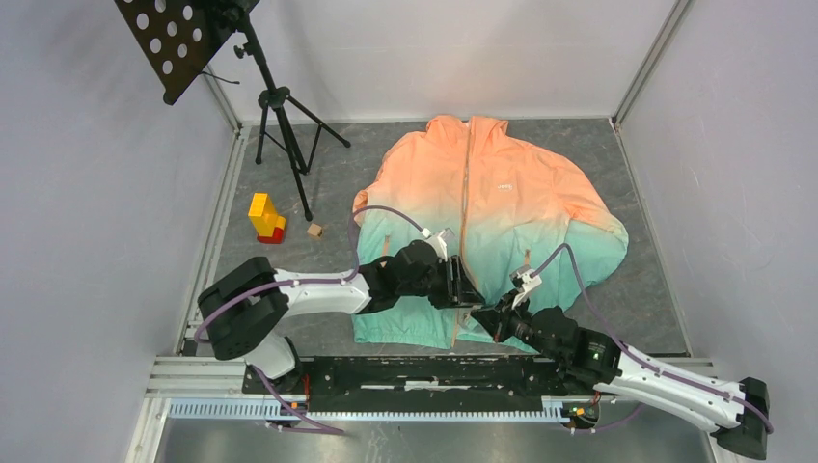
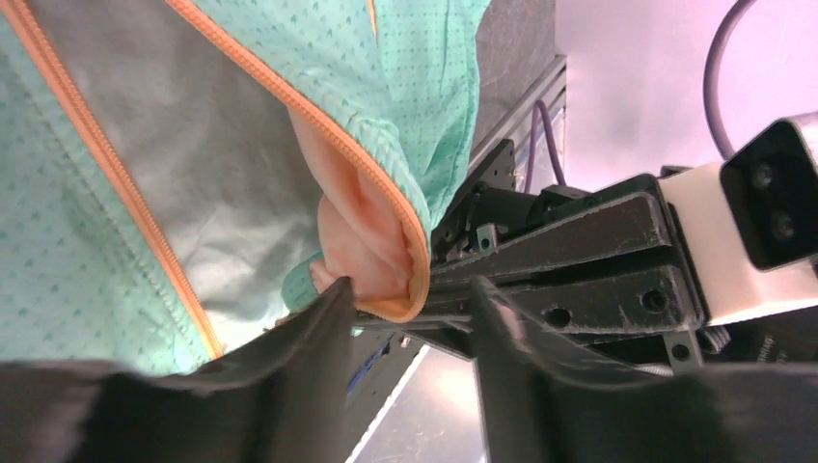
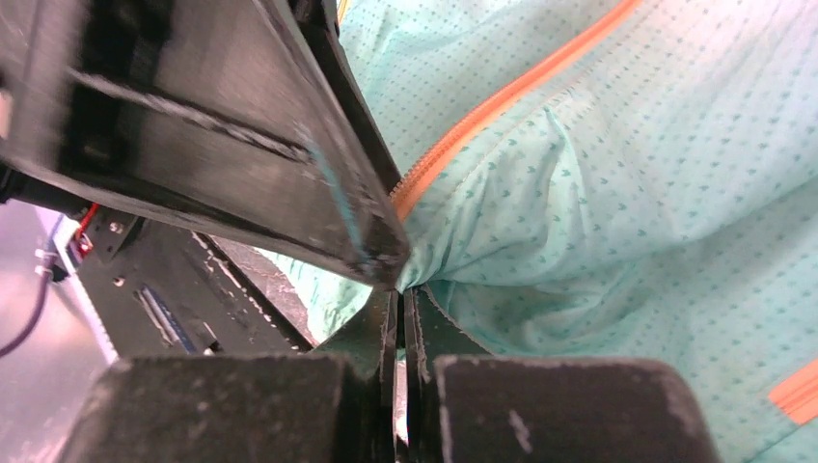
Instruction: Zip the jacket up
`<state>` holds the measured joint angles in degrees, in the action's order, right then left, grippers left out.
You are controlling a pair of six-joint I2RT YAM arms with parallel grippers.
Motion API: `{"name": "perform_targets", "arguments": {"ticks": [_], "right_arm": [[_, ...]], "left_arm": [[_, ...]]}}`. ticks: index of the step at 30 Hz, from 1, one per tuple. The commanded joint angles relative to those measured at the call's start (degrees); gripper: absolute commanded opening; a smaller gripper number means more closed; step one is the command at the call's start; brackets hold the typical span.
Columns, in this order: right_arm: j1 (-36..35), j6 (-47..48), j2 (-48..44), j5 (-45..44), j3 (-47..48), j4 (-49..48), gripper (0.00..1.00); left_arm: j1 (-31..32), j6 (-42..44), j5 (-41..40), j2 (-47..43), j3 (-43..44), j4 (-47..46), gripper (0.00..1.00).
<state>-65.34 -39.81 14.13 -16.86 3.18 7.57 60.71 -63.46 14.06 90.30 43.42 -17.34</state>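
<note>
Right wrist: right gripper [image 3: 400, 294] jaws are pressed together at the teal hem of the jacket [image 3: 627, 193], left gripper [image 2: 410, 294] jaws are parted at the zipper [image 2: 417, 253] end, garment is spread flat on the table [image 1: 656, 289] beyond; hem could be lost if thin cloth isn't pinched.

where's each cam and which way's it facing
top external: above, behind the arms, looking down on the jacket on the table; both arms show
left wrist: on left arm, facing the hem past the open left gripper
right wrist: on right arm, facing teal fabric past the shut right gripper
shared: both wrist views show the orange zipper and the other gripper
</note>
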Motion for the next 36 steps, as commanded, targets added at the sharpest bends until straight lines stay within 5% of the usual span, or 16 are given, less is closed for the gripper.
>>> {"name": "perform_targets", "arguments": {"ticks": [1, 3, 8, 15, 23, 26, 36], "right_arm": [[0.0, 12.1, -1.2, 0.9, 1.2, -0.2, 0.00], [0.0, 13.2, -0.2, -0.3, 3.4, 3.9, 0.00], [0.0, 15.7, 0.2, 4.6, 3.9, 3.0, 0.00], [0.0, 18.3, -1.5, 6.3, 2.2, 0.1, 0.00], [0.0, 17.9, -1.8, 6.0, 4.6, 2.6, 0.00], [0.1, 16.5, -1.8, 2.6, 5.4, 4.6, 0.00], [0.0, 15.2, -0.9, -1.0, 5.8, 6.1, 0.00]], "left_arm": [[-2.4, 4.1, 4.1, -6.4, -1.1, -0.2, 0.68], [-3.1, 7.7, 4.5, -8.7, -0.6, 5.6, 0.79], [-3.3, 16.3, 4.1, -12.4, 1.8, 23.6, 0.84], [-3.5, 22.3, 13.9, -15.4, -1.8, 15.9, 0.81], [-3.5, 19.2, 16.0, -10.1, 0.6, 13.1, 0.55], [-3.5, 21.9, 12.6, -8.6, 3.5, 22.5, 0.46], [-0.2, 20.4, 3.8, 3.6, 18.6, 51.2, 0.41]]}}
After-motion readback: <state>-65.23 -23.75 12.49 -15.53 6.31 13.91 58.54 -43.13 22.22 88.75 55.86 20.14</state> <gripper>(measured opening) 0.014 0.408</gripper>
